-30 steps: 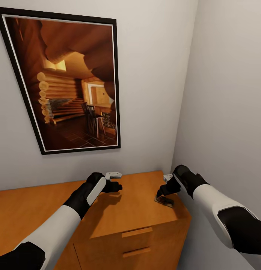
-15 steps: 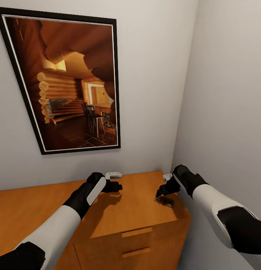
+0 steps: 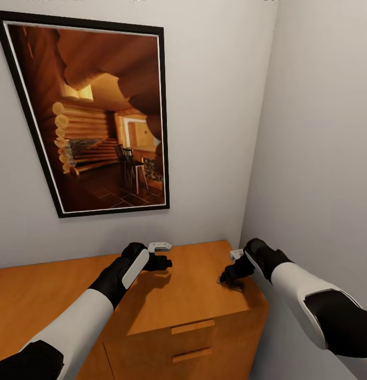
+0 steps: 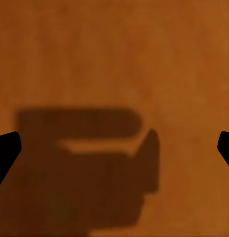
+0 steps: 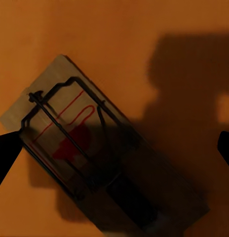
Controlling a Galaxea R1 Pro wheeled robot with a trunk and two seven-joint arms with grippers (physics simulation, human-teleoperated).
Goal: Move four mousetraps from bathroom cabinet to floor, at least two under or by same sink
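Right claw (image 3: 229,276) first: wide open, holding nothing, hanging low over one mousetrap (image 5: 80,143). Fingertips far apart, one on each side of the little board.

Lying flat there on top of the cabinet (image 3: 194,295), close to its right front corner, wire side up. Long way slanted across the gap between the fingertips, not lined up with them. Red mark near one end, other end dark in the claw's shadow.

Probably very light, stiff and thin, so hard to pinch off a flat top. Best to turn the wrist, then squeeze the two long wooden edges near the middle. Better not to touch the wire.

Left claw (image 3: 161,262) also wide open and empty, over bare wood farther left.
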